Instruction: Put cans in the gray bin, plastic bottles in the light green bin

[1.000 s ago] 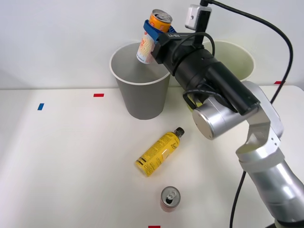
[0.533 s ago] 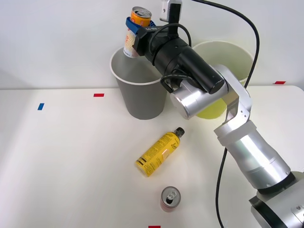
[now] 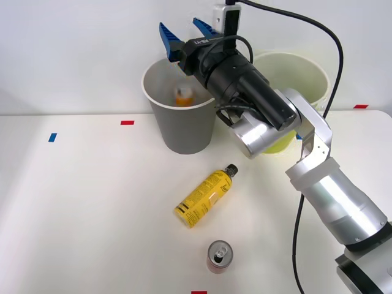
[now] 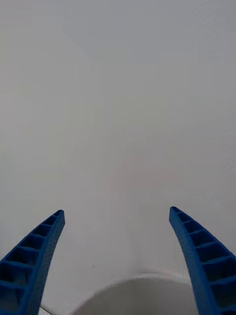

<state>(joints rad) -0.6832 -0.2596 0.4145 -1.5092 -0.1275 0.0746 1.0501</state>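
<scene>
The right gripper (image 3: 185,32) hangs above the back rim of the gray bin (image 3: 181,125), its blue ribbed fingers (image 4: 38,251) spread wide apart with nothing between them. Inside the gray bin, the orange can (image 3: 183,96) shows against the pale inner wall, blurred. The light green bin (image 3: 293,76) stands just beside the gray one, partly covered by the black and silver arm. On the white table (image 3: 86,202), the yellow plastic bottle (image 3: 204,196) lies on its side in front of the gray bin, its black cap pointing toward the bins. The red can (image 3: 219,256) stands upright near the table's front edge, close to the bottle's base but apart from it. In the wrist view the gray bin's white rim (image 4: 132,283) curves between the open fingers against a plain wall.
</scene>
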